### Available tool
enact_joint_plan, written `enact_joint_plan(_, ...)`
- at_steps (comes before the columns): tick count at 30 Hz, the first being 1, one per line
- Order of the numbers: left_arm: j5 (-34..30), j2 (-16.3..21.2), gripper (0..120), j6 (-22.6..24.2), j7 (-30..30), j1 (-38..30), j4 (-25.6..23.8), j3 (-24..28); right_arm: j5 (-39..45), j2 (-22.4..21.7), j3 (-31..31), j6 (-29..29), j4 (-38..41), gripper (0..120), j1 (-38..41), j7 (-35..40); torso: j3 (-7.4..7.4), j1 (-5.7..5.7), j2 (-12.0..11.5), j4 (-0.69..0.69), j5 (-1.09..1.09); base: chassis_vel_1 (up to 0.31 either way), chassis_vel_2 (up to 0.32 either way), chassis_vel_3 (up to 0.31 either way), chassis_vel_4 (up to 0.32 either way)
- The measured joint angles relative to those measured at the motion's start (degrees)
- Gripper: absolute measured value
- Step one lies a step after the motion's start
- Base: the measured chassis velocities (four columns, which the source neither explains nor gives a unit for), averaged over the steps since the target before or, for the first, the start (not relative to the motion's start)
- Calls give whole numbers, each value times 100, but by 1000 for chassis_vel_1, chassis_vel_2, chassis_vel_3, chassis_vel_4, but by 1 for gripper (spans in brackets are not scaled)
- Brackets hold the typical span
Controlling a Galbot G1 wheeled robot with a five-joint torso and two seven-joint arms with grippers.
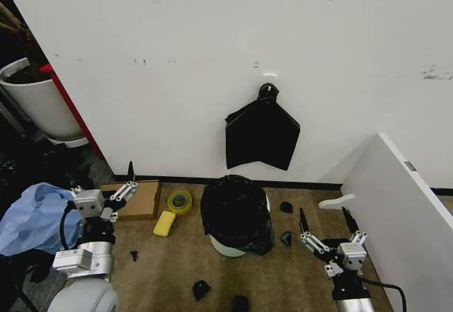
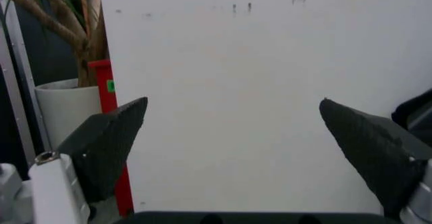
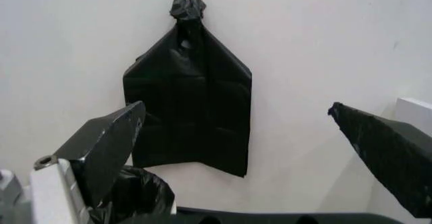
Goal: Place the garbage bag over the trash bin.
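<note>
The garbage bag (image 1: 236, 211) sits draped over the trash bin (image 1: 228, 245) on the floor (image 1: 283, 284) in front of the white wall (image 1: 212, 57). Its glossy black plastic covers the whole top and hangs down the sides, so only the bin's narrow white base shows beneath it. From the head view the bag looks pulled well over the rim, though whether it is tucked evenly all round the far side cannot be told. A corner of the same bag (image 3: 138, 193) shows in the right wrist view.

Neither gripper touches the bag. The left gripper (image 1: 129, 179) is held up on the robot's left, well apart from the bin, with its fingers spread and nothing between them. The right gripper (image 1: 327, 223) hovers to the right of the bin, near it but clear of it, fingers also spread and empty.

The flat sheaf of spare bags (image 1: 261, 136) hangs on its wall hook above the bin.

By this look the covering step seems essentially done; what may be left is only a check or small tidying of the bag's edge.
</note>
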Motion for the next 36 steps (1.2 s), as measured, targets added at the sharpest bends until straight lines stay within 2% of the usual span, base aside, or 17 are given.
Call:
enact_joint_plan(17, 286, 20, 100, -114, 167, 148, 79, 117, 0, 0, 0, 0, 0, 100, 0, 0, 0, 0, 1, 0, 1, 0, 0, 0, 0)
enact_joint_plan(23, 420, -16, 100, -171, 175, 91, 275, 156, 0, 0, 0, 0, 0, 100, 0, 0, 0, 0, 1, 0, 0, 0, 0, 0, 0)
enact_joint_plan(36, 417, 62, 100, -117, 170, 64, 236, 124, 0, 0, 0, 0, 0, 100, 0, 0, 0, 0, 1, 0, 0, 0, 0, 0, 0)
